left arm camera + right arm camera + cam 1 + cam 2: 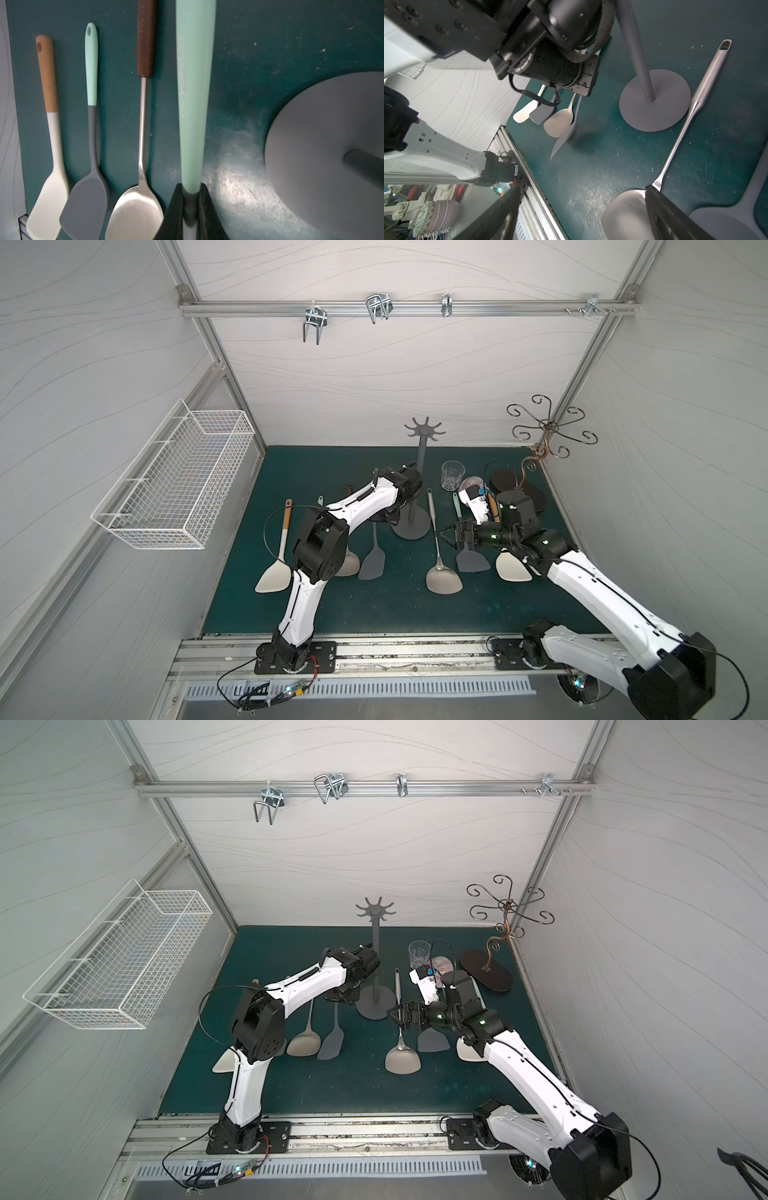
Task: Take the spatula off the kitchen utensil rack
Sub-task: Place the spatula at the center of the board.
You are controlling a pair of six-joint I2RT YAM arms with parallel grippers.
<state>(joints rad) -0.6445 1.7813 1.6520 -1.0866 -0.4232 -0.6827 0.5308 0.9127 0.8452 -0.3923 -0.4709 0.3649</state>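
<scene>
In both top views the kitchen utensil rack stands with its crown bare. The spatula is low beside the rack's round base, under the left gripper, with its grey blade toward the near edge. The right gripper hovers empty, jaws spread wide, over a long steel turner. The lift looks done, so your job now is probably a clean set-down. In the left wrist view the jaws are pinched tight on the spatula where the mint handle meets the grey neck. Three other utensils lie in a row on one side and the rack base on the other, so bring it straight down the lane between them without swinging. In the right wrist view the blade looks canted, with a shadow on the mat. You cannot tell whether its tip touches, so level it, lower slowly, and let go only once it rests.
</scene>
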